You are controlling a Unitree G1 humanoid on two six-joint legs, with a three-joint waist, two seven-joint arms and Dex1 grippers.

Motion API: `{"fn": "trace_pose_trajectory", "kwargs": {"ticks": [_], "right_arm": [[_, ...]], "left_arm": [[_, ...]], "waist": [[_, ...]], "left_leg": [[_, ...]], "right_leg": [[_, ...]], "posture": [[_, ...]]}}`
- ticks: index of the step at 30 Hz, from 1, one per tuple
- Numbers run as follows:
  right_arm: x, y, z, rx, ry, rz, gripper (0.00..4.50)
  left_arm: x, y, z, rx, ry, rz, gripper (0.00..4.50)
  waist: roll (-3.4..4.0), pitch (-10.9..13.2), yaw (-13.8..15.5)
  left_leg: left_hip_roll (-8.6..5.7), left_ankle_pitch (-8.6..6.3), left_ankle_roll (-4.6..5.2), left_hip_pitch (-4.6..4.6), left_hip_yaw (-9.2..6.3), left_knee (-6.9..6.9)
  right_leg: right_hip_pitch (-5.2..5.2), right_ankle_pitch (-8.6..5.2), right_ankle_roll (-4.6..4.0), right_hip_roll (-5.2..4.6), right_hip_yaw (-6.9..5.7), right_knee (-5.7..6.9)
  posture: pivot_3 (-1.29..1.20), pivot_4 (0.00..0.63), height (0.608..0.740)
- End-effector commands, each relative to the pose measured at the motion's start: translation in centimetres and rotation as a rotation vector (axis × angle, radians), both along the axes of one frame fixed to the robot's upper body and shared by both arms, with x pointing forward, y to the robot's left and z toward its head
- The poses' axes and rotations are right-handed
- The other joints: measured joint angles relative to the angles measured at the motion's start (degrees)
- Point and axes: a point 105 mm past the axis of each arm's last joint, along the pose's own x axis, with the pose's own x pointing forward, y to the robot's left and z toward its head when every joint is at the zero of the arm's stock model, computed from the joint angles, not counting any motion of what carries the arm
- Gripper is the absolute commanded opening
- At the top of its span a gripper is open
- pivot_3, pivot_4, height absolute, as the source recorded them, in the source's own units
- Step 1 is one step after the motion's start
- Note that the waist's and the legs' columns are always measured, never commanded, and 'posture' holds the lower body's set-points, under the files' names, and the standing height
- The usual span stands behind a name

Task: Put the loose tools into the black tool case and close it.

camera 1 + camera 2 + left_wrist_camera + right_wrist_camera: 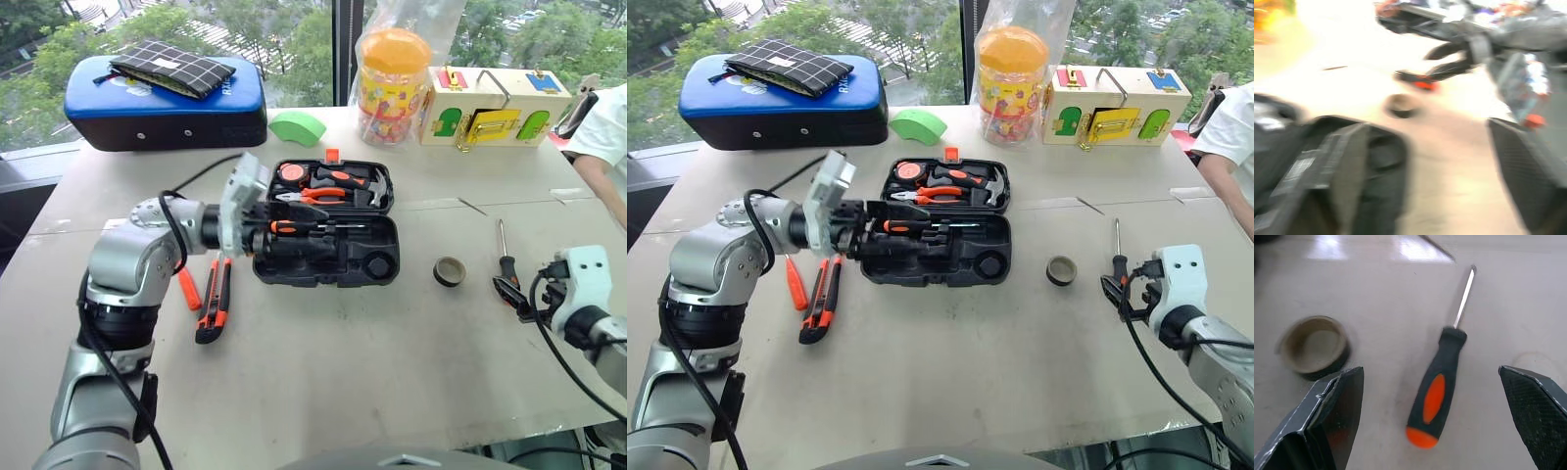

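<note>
The black tool case [338,262] lies open mid-table, with a hammer, pliers and tape measure in its lid. One orange-and-black screwdriver [297,227] lies in its base. My left gripper [261,231] hovers at the case's left edge, open and empty. Left of the case lie the utility knife [213,304] and a thin orange tool [188,289]. To the right sit the dark tape roll [450,271] and a second screwdriver [1436,391]. My right gripper [1430,377] is open just above that screwdriver's handle, one finger on each side, not touching it.
At the back stand a blue-and-black padded case [162,103] with a checked pouch on top, a green block [297,127], a jar with an orange lid [392,83] and a wooden latch box [495,106]. A person's white sleeve [607,127] is at the far right.
</note>
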Motion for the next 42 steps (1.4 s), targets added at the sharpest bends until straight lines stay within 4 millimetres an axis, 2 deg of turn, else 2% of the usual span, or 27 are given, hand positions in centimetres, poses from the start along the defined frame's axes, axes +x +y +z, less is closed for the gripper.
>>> {"fn": "trace_pose_trajectory", "kwargs": {"ticks": [1, 3, 4, 7, 9, 10, 12, 13, 14, 15, 16, 19, 22, 24, 26, 29, 32, 39, 42], "right_arm": [[1.3, -1.1, -1.6, -0.01, 0.091, -0.052, 4.08], [1.8, -1.6, -2.6, -0.036, 0.145, -0.058, 3.56], [1.9, -2.1, -2.8, -0.061, 0.158, -0.073, 3.06], [2.2, -2.9, -2.0, -0.073, 0.137, -0.087, 1.61], [2.1, -3.3, -1.2, -0.089, 0.116, -0.085, 0.88], [2.1, -3.5, -0.9, -0.104, 0.109, -0.081, 0.83], [3.0, -2.1, 2.5, -0.179, -0.026, 0.06, 0.83], [3.7, -0.5, 4.5, -0.23, -0.116, 0.176, 0.83], [4.0, 1.2, 6.0, -0.273, -0.193, 0.296, 0.83], [4.1, 3.0, 6.7, -0.258, -0.24, 0.406, 0.83], [4.6, 5.6, 7.4, -0.257, -0.285, 0.556, 0.83], [6.0, 11.8, 8.1, -0.294, -0.324, 0.921, 0.83], [7.3, 14.9, 8.2, -0.298, -0.33, 1.081, 0.83], [8.2, 16.9, 7.5, -0.315, -0.299, 1.186, 0.83], [8.7, 18.9, 5.8, -0.365, -0.236, 1.317, 0.83], [9.6, 20.4, 4.0, -0.395, -0.166, 1.394, 0.83], [10.6, 21.1, 3.2, -0.424, -0.142, 1.419, 0.83], [12.0, 21.1, 1.9, -0.477, -0.056, 1.44, 0.83], [12.2, 22.3, 1.9, -0.426, -0.029, 1.448, 0.83]], "left_arm": [[-1.9, -1.7, 0.2, 0.017, -0.033, -0.079, 4.5], [-2.2, -2.1, -0.1, 0.016, -0.039, -0.08, 4.5], [-2.3, -2.1, -0.3, 0.02, -0.041, -0.079, 4.5], [-2.8, -1.9, -0.9, 0.031, -0.055, -0.072, 4.5], [-2.9, -1.7, -1.0, 0.025, -0.055, -0.05, 4.5], [-2.9, -1.6, -1.2, 0.025, -0.059, -0.042, 4.5], [-1.5, -0.8, -1.7, -0.014, -0.112, 0.107, 4.5], [-0.6, 0.0, -1.7, -0.099, -0.121, 0.219, 4.5], [-0.5, 0.8, -2.0, -0.138, -0.137, 0.257, 4.5], [-1.1, 1.3, -2.5, -0.131, -0.126, 0.242, 4.5], [-1.6, 2.5, -2.5, -0.172, -0.101, 0.26, 4.5], [-3.9, 5.4, -3.1, -0.18, -0.052, 0.294, 4.5], [-5.0, 7.0, -3.1, -0.162, -0.047, 0.345, 4.5], [-5.8, 8.4, -3.1, -0.136, -0.054, 0.386, 4.5], [-6.9, 10.4, -3.3, -0.103, -0.054, 0.462, 4.5], [-8.1, 12.1, -3.5, -0.077, -0.055, 0.543, 4.5], [-8.4, 12.7, -3.4, -0.07, -0.064, 0.593, 4.5], [-8.8, 11.8, -3.3, -0.075, -0.069, 0.623, 4.5], [-8.6, 11.3, -3.4, -0.08, -0.066, 0.627, 4.5]], "waist": [[0.0, 0.01, -0.06], [0.0, 0.02, -0.2], [-0.01, 0.01, -0.28], [-0.11, -0.03, -0.17], [-0.09, 0.04, 0.0], [-0.07, 0.08, 0.15], [0.0, 0.13, 0.28], [0.15, 0.2, 0.07], [0.36, 0.3, -0.37], [0.18, 0.33, -0.65], [0.0, 0.33, -0.91], [-0.29, 0.32, -3.51], [-0.23, 0.39, -2.38], [-0.19, 0.41, -1.63], [-0.15, 0.44, -1.38], [-0.23, 0.39, -1.81], [-0.2, 0.41, -1.55], [-0.18, 0.37, -2.28], [-0.16, 0.34, -2.38]], "left_leg": [[-0.02, 0.0, 0.0, 0.04, 0.02, 0.01], [-0.1, 0.0, 0.02, 0.13, 0.06, 0.01], [-0.13, -0.01, 0.04, 0.17, 0.06, 0.01], [-0.13, -0.04, 0.09, 0.48, 0.18, -0.08], [-0.13, -0.04, 0.09, 0.48, 0.18, -0.07], [-0.15, -0.04, 0.1, 0.47, 0.19, -0.05], [-0.18, -0.04, 0.11, 0.46, 0.21, -0.04], [-0.19, -0.05, 0.13, 0.46, 0.24, -0.04], [-0.18, -0.07, 0.15, 0.49, 0.32, -0.04], [-0.17, -0.08, 0.17, 0.58, 0.48, -0.07], [-0.07, -0.09, 0.17, 0.63, 0.51, -0.12], [0.55, -0.11, 0.12, 0.84, 0.55, -0.17], [0.87, -0.13, 0.07, 0.85, 0.34, -0.31], [0.85, -0.13, 0.02, 0.77, 0.18, -0.33], [0.84, -0.28, -0.42, 0.74, 0.21, -0.29], [0.77, -0.36, -0.52, 0.74, 0.34, -0.28], [0.7, -0.36, -0.54, 0.69, 0.28, -0.27], [0.73, -0.45, -0.91, 0.88, 0.28, -0.29], [0.75, -0.44, -0.95, 0.91, 0.27, -0.32]], "right_leg": [[0.04, 0.0, 0.0, 0.05, 0.02, 0.01], [0.13, 0.0, 0.0, 0.24, 0.03, 0.01], [0.18, -0.01, 0.01, 0.26, 0.02, 0.0], [0.4, -0.01, 0.01, 0.34, 0.05, 0.01], [0.4, -0.02, 0.01, 0.35, 0.08, 0.02], [0.41, -0.02, 0.01, 0.34, 0.11, 0.01], [0.4, -0.02, 0.02, 0.32, 0.13, -0.01], [0.4, -0.02, 0.02, 0.31, 0.16, -0.02], [0.4, -0.02, 0.02, 0.3, 0.22, -0.03], [0.38, -0.01, 0.06, 0.24, 0.31, -0.02], [0.38, -0.01, 0.08, 0.3, 0.31, 0.0], [0.35, -0.01, 0.03, 0.95, 0.49, -0.03], [0.31, -0.08, -0.21, 1.01, 0.33, -0.05], [0.31, -0.12, -0.31, 0.96, 0.3, -0.02], [0.3, -0.11, -0.36, 0.87, 0.33, -0.03], [0.31, -0.08, -0.41, 0.73, 0.46, -0.18], [0.31, -0.05, -0.46, 0.65, 0.35, -0.2], [0.3, -0.03, -0.5, 0.68, 0.41, 0.03], [0.3, -0.02, -0.5, 0.69, 0.41, 0.06]], "posture": [[0.0, 0.15, 0.74], [0.0, 0.15, 0.74], [0.0, 0.15, 0.74], [0.0, 0.15, 0.74], [0.0, 0.15, 0.74], [0.0, 0.15, 0.74], [0.0, 0.15, 0.74], [0.0, 0.15, 0.74], [0.0, 0.15, 0.74], [0.0, 0.15, 0.74], [0.0, 0.15, 0.74], [0.0, 0.15, 0.74], [0.0, 0.15, 0.74], [0.0, 0.15, 0.74], [0.0, 0.15, 0.74], [0.0, 0.15, 0.74], [0.0, 0.15, 0.74], [0.0, 0.15, 0.74], [0.0, 0.15, 0.74]]}}
